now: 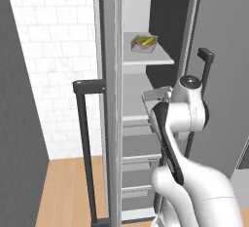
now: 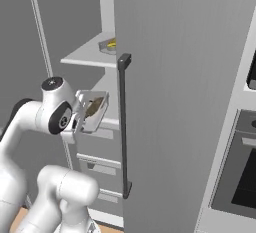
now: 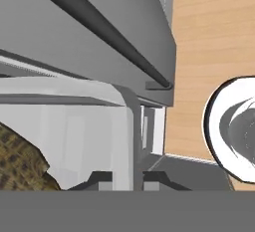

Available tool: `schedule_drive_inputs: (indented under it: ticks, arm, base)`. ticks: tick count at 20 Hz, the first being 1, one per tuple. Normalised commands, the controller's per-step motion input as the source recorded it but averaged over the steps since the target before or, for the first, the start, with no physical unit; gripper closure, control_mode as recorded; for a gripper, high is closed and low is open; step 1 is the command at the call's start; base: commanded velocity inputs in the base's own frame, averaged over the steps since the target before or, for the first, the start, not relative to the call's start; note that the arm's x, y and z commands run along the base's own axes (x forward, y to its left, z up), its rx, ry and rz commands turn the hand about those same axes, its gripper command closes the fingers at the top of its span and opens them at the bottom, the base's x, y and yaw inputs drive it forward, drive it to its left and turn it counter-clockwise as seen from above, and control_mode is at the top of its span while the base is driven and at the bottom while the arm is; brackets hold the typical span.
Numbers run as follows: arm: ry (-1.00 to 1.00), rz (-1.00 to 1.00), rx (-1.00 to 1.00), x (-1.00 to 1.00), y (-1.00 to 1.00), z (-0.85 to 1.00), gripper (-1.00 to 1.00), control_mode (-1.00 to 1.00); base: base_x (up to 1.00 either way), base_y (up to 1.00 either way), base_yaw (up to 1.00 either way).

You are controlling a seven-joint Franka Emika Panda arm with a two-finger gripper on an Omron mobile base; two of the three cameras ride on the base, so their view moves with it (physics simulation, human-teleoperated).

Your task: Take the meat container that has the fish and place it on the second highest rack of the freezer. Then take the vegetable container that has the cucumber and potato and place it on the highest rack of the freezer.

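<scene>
Inside the open freezer (image 1: 146,138), the highest rack (image 1: 160,58) is a flat pale-grey shelf carrying one small tray (image 1: 143,44) of yellowish and greenish vegetables. Below it sits another pale shelf (image 1: 133,102), then drawers (image 1: 138,167).

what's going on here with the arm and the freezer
The white Franka arm is holding a clear container with a dark brownish fish in it, tilted on its side in front of the open freezer. Its end effector is closed on the container's rim. A second container, holding yellowish and greenish pieces, already sits on the highest rack. The shelf below it has no container on it yet, and the held one is level with it, just outside.
</scene>
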Motion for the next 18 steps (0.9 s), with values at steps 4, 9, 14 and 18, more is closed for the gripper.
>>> schedule_drive_inputs:
  ticks: [4, 9, 14, 18]
  arm:
    - [0.0, 0.0, 0.0, 0.72, 0.0, -0.27, 1.0, -1.0]
    - [0.0, 0.0, 0.03, 0.71, 0.0, -0.18, 1.0, -1.0]
    - [0.0, 0.0, 0.04, 0.67, 0.0, -0.21, 1.0, -1.0]
    - [0.01, 0.0, 0.02, 0.66, 0.0, -0.04, 1.0, -1.0]
  base:
    - [0.0, 0.0, 0.0]
    - [0.0, 0.0, 0.0]
    - [0.0, 0.0, 0.0]
    - [0.0, 0.0, 0.0]
